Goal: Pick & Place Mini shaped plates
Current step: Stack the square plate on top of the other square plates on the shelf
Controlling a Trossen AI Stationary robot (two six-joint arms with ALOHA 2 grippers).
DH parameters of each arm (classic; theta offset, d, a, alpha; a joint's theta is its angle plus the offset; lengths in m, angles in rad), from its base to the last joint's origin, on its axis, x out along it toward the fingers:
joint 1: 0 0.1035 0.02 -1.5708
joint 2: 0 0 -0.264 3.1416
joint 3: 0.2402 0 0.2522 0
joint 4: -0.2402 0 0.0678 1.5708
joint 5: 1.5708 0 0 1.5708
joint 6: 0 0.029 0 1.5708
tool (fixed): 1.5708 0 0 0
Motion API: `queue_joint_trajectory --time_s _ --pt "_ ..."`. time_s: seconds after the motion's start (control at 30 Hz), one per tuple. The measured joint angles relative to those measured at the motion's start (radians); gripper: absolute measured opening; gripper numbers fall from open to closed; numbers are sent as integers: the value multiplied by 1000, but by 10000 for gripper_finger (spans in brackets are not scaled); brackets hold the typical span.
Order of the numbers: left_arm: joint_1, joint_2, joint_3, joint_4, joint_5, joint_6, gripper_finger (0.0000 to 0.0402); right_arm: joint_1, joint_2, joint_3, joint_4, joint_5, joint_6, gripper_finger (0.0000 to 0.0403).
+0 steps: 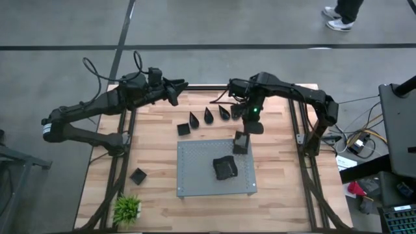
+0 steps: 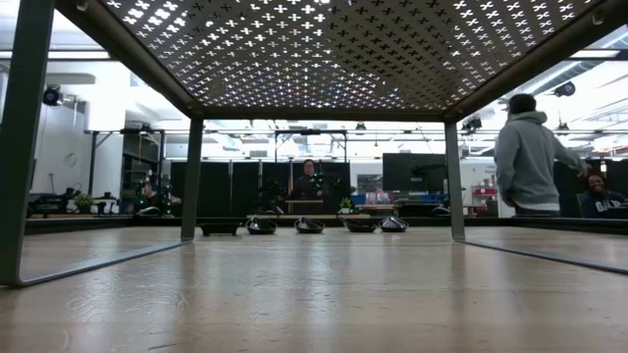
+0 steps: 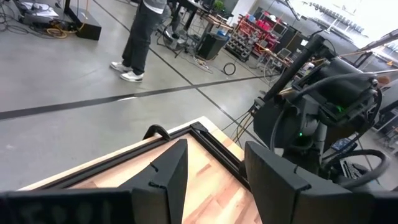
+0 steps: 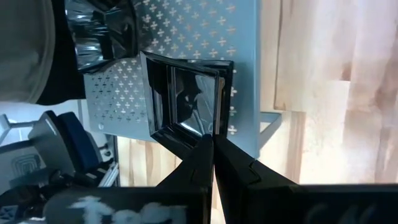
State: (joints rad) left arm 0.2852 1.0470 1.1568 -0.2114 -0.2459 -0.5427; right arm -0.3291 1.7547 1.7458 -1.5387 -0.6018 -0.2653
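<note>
My right gripper [image 1: 246, 132] [image 4: 212, 142] is shut on a square black mini plate [image 1: 241, 142] [image 4: 186, 99] above the far right part of the grey perforated board [image 1: 201, 162]. More black plates lie heaped on the board [image 1: 225, 168] [image 4: 99, 31]. Four teardrop plates [image 1: 208, 116] and a square one [image 1: 183, 129] rest on the wood beyond the board; another square one [image 1: 138, 175] sits at the near left. My left gripper [image 1: 181, 88] [image 3: 217, 186] hovers open and holding nothing over the table's far left edge, pointing toward the right arm. My right gripper pinches the square plate's raised rim [image 4: 208, 132] between its two fingertips. The fingers slant down from the far right. The plate hangs tilted below them, its hollow side facing the wrist camera. I cannot tell whether its lower edge touches the board.
The board stands on thin legs [image 2: 192, 176] above the wooden table [image 1: 273, 169]. A small green plant [image 1: 127, 208] sits at the near left corner. A person [image 2: 530, 157] stands beyond the table. Bare wood lies to the left and right of the board.
</note>
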Motion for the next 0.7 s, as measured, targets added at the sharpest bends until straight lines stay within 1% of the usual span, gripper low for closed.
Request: queue_joint_trajectory --time_s 0.5,0.63,0.7 --pt "0 0 0 -8 -1 -4 151 58 55 0 0 5 -23 8" --pt "0 0 0 -8 -1 -4 151 58 57 0 2 61 -23 8" --pt "1 0 0 -8 -2 -4 151 58 57 0 2 66 -23 8"
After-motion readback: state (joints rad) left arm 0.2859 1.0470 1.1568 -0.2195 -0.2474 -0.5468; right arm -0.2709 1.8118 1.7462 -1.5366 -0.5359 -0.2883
